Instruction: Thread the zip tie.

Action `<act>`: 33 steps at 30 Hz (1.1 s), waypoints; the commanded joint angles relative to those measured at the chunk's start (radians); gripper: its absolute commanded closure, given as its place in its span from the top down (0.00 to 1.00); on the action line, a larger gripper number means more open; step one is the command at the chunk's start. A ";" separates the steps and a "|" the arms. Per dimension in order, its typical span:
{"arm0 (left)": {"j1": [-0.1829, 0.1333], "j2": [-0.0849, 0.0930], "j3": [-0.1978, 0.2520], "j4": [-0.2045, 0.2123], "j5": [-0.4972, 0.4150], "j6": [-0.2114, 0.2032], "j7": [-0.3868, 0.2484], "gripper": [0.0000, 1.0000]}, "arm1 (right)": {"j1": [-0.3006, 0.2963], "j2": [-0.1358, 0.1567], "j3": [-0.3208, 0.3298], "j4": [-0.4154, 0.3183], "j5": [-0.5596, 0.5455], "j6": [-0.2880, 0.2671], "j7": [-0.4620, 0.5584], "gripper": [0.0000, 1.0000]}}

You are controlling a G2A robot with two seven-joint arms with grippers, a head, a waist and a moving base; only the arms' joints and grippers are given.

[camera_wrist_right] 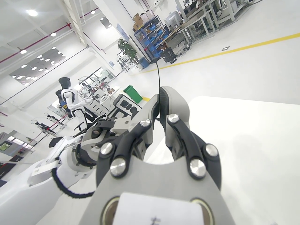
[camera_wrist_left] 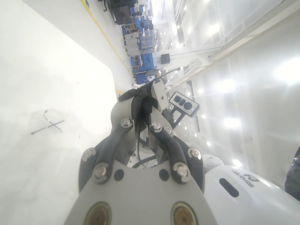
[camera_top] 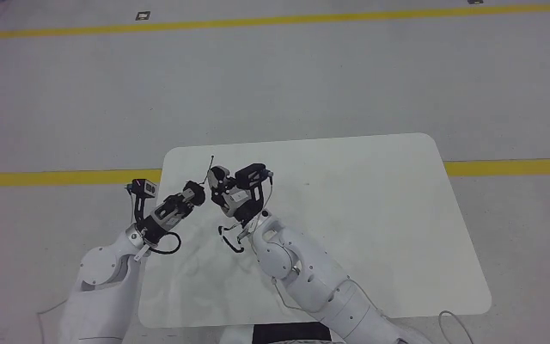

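My left jaws and right jaws sit tip to tip, close together, above the white counter (camera_top: 369, 198), near its edge on the left jaws' side. A thin black zip tie (camera_top: 211, 163) sticks out from between them, pointing away from me. Most of the counter spreads out past my right jaws. Beyond lies grey floor (camera_top: 326, 86), crossed by two yellow lines (camera_top: 284, 19).

A white table (camera_top: 387, 215) is set on a pale grey floor (camera_top: 344, 77) marked with yellow lines (camera_top: 275, 21). Blue shelving (camera_wrist_right: 150, 36), workbenches (camera_wrist_right: 222, 3), a green bin (camera_wrist_right: 133, 93) and ceiling lights (camera_wrist_right: 31, 12) are seen beyond.
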 commanded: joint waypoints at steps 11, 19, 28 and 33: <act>-0.007 0.009 0.011 0.005 -0.022 -0.010 -0.006 0.00 | -0.004 0.001 0.009 -0.011 -0.022 -0.007 -0.032 0.00; -0.010 0.013 0.019 0.002 -0.029 -0.010 -0.009 0.00 | -0.003 0.002 0.011 -0.005 -0.032 -0.008 -0.013 0.00; -0.014 0.017 0.032 0.001 -0.029 -0.010 -0.010 0.00 | 0.006 0.000 0.000 0.012 -0.040 -0.015 0.020 0.00; -0.016 0.019 0.035 0.001 -0.030 -0.010 -0.006 0.00 | 0.007 0.001 0.002 0.020 -0.038 -0.019 0.037 0.00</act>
